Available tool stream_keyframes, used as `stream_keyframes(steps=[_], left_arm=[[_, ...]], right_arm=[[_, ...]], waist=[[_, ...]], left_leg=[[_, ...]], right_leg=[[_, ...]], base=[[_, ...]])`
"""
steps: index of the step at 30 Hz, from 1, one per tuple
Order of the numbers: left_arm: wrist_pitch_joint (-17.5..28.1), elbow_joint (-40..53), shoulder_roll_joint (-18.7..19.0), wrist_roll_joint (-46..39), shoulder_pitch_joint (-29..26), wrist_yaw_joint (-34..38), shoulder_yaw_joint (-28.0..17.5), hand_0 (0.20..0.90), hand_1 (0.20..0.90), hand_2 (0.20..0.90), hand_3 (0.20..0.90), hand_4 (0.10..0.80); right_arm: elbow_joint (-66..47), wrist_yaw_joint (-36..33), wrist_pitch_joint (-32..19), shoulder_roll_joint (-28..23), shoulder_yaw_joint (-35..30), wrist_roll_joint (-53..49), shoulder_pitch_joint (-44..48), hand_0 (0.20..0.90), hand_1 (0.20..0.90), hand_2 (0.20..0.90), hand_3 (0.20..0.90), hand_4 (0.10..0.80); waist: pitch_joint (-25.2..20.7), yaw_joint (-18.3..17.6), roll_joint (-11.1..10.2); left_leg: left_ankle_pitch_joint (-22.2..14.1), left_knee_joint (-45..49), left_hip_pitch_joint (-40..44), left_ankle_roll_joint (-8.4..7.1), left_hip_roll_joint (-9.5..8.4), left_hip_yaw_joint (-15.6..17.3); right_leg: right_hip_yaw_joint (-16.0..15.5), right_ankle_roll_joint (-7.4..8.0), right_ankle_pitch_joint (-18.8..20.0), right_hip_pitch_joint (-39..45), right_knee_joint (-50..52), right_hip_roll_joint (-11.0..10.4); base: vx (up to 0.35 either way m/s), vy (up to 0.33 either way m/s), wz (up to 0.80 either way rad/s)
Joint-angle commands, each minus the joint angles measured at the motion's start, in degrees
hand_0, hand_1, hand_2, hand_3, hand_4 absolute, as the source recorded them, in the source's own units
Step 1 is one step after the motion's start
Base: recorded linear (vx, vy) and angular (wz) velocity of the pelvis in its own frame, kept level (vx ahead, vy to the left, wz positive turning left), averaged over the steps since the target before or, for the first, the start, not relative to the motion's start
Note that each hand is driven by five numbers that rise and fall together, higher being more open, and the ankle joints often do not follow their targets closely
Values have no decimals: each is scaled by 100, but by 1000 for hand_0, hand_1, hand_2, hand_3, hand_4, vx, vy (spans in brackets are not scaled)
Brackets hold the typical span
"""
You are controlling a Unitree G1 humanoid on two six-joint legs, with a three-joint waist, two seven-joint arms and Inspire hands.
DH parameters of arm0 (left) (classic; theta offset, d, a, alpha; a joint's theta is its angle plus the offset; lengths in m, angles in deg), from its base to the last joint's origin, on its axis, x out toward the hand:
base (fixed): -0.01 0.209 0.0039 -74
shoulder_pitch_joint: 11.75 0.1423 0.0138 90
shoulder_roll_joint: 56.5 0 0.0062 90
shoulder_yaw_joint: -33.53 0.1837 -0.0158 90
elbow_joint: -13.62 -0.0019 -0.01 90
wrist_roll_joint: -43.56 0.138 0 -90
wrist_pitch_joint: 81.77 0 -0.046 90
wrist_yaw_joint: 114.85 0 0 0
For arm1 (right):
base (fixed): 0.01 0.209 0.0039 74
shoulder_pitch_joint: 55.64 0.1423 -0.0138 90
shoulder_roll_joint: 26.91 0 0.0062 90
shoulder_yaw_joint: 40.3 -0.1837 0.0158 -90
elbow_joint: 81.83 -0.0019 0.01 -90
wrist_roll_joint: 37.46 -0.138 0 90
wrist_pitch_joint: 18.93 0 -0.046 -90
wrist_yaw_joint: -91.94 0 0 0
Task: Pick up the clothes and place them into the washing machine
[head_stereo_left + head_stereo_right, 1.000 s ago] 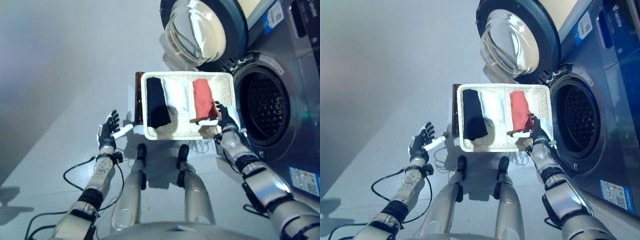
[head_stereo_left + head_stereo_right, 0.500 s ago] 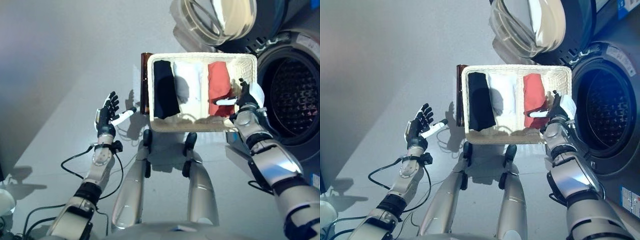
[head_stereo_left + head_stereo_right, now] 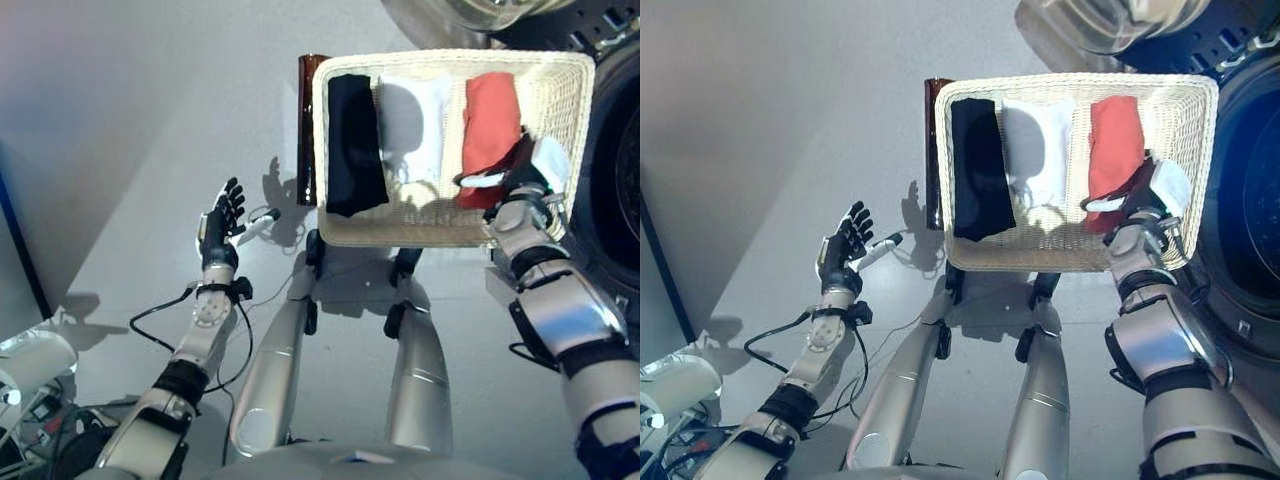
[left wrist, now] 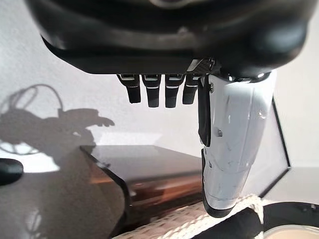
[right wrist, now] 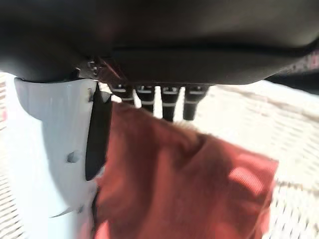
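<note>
A shallow wicker basket point(image 3: 565, 95) rests on a low dark brown box point(image 3: 307, 130) and holds a folded black cloth point(image 3: 355, 145), a white cloth point(image 3: 412, 115) and a red cloth point(image 3: 488, 125) side by side. My right hand point(image 3: 522, 170) is open over the near end of the red cloth, with its white-covered thumb across the cloth's edge. In the right wrist view its fingers point(image 5: 169, 102) point straight at the red cloth point(image 5: 199, 184). My left hand point(image 3: 218, 228) is open and empty above the floor, left of the basket; its thumb point(image 4: 232, 144) is straight.
The washing machine's open drum point(image 3: 628, 170) lies just right of the basket, and its glass door point(image 3: 1110, 15) swings out above it. A white rounded object point(image 3: 30, 365) and dark clutter sit on the floor at the lower left.
The whole picture has shifted, so the camera has moved and the basket sits higher and larger in view. My right hand stays at the red cloth's near end. My left hand stays open.
</note>
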Motion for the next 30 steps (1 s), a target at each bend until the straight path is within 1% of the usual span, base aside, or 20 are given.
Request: stream_keyframes(steps=[1,5,6,7,9,10,15,16,17,18,19,20,21,22,23,24,26,27,29,30], left_arm=[[424,645,84,89,214,338,-191,900,900,900,900,800],[445,535,66,70,253,427,-188,900,900,900,900,800],[461,515,70,75,255,449,-201,900,900,900,900,800],[460,510,69,75,261,448,-197,900,900,900,900,800],[455,293,68,62,258,456,-192,900,900,900,900,800],[441,164,76,50,241,438,-177,900,900,900,900,800],[400,-498,56,-48,261,388,-157,900,900,900,900,800],[366,-837,54,-71,276,385,-158,900,900,900,900,800],[352,-1021,40,-130,271,377,-184,900,900,900,900,800],[327,-1256,6,-227,283,329,-195,900,900,900,900,800],[334,-1480,-39,-420,323,314,-296,900,900,900,900,800],[335,-1481,-32,-423,324,311,-288,900,900,900,900,800],[318,-1540,-19,-378,366,285,-258,900,900,900,900,800],[303,-1558,-10,-377,425,265,-224,900,900,900,900,800],[244,-1688,13,-293,466,211,-151,900,900,900,900,800],[237,-1786,20,-333,491,172,-148,900,900,900,900,800],[190,-1981,1,-355,504,126,-55,900,900,900,900,800],[156,-2074,-22,-377,508,84,-2,900,900,900,900,800],[110,-2281,-98,-384,517,22,123,900,900,900,900,800],[101,-2293,-137,-399,549,-5,176,900,900,900,900,800]], right_arm=[[15,-156,147,-464,388,157,275,200,200,200,200,300],[24,-217,160,-372,302,153,159,200,200,200,200,300],[12,-240,158,-351,291,149,150,200,200,200,200,300],[15,-238,159,-349,293,149,143,200,200,200,200,300],[-31,-236,144,-247,248,122,43,200,200,200,200,300],[-69,-235,127,-227,225,91,22,200,200,200,200,300],[-366,-228,-70,-160,11,-269,-130,200,200,200,200,300],[-557,-182,-248,-126,-207,-655,-189,200,200,200,200,300],[-609,-178,-294,-129,-312,-808,-257,200,200,200,200,300],[-673,-123,-434,-126,-535,-1190,-325,200,200,200,200,300],[-969,-30,-866,-40,-1300,-2506,-470,200,200,200,200,300],[-974,-26,-867,-42,-1309,-2511,-483,200,200,200,200,300],[-1152,76,-1126,51,-1725,-3272,-534,200,200,200,200,300],[-1183,111,-1240,117,-1960,-3657,-611,200,200,200,200,300],[-1118,288,-1405,195,-2297,-4292,-658,200,200,200,200,300],[-1117,318,-1551,247,-2449,-4684,-622,200,200,200,200,300],[-1401,593,-1930,537,-2954,-5833,-672,200,200,200,200,300],[-1473,718,-2017,664,-3080,-6101,-718,200,200,200,200,300],[-1674,951,-2350,931,-3564,-6908,-739,200,200,200,200,300],[-1741,993,-2472,1036,-3678,-7095,-702,200,200,200,200,300]], waist=[[-52,-21,241],[-82,-25,242],[-52,-30,247],[-88,-24,240],[-133,-50,232],[-110,-71,229],[-176,-121,187],[-207,-146,177],[-216,-152,170],[-227,-168,174],[-271,-199,197],[-265,-192,193],[-283,-219,220],[-290,-207,218],[-310,-198,246],[-331,-193,258],[-367,-214,287],[-383,-228,305],[-437,-224,376],[-470,-213,421]], left_leg=[[-522,528,-457,-290,-124,-196],[-496,429,-370,-282,-139,-175],[-275,370,-420,-258,-138,-127],[-483,395,-346,-284,-143,-170],[-443,288,-240,-288,-152,-157],[-224,222,-257,-266,-153,-108],[-187,47,40,-290,-155,-85],[-169,0,118,-299,-151,-70],[-166,-36,187,-304,-151,-70],[-162,-45,241,-309,-152,-62],[-164,-113,387,-317,-154,-60],[-164,-120,404,-318,-153,-59],[-165,-143,463,-322,-160,-51],[-172,-164,528,-322,-163,-39],[-172,-186,581,-322,-164,-30],[-172,-205,627,-325,-166,-22],[-181,-259,722,-324,-175,13],[-186,-274,765,-322,-179,22],[-191,-324,855,-319,-188,36],[-191,-345,889,-317,-196,48]], right_leg=[[70,123,-523,97,368,57],[105,124,-483,161,256,69],[72,83,-272,135,159,65],[107,124,-469,191,216,71],[135,129,-386,287,69,88],[109,95,-167,291,-41,84],[135,117,-56,585,-286,93],[153,123,-22,668,-363,100],[167,131,-8,729,-414,108],[170,131,3,796,-441,111],[198,148,14,950,-545,106],[198,148,15,966,-552,107],[208,152,23,1020,-589,104],[218,161,29,1079,-631,100],[218,160,26,1158,-684,94],[231,164,35,1201,-720,94],[266,171,50,1302,-808,107],[288,174,55,1340,-838,108],[307,181,46,1424,-893,103],[319,183,38,1458,-919,105]], base=[[19,23,5],[5,39,1],[0,0,0],[0,0,0],[20,22,-4],[-101,18,-6],[-11,2,-6],[16,-11,-13],[17,-12,-16],[31,-19,-18],[23,-18,-14],[24,-11,-9],[11,-1,-5],[22,1,-5],[30,5,-10],[31,2,-10],[32,11,-10],[37,19,-11],[45,20,-17],[44,17,-20]])
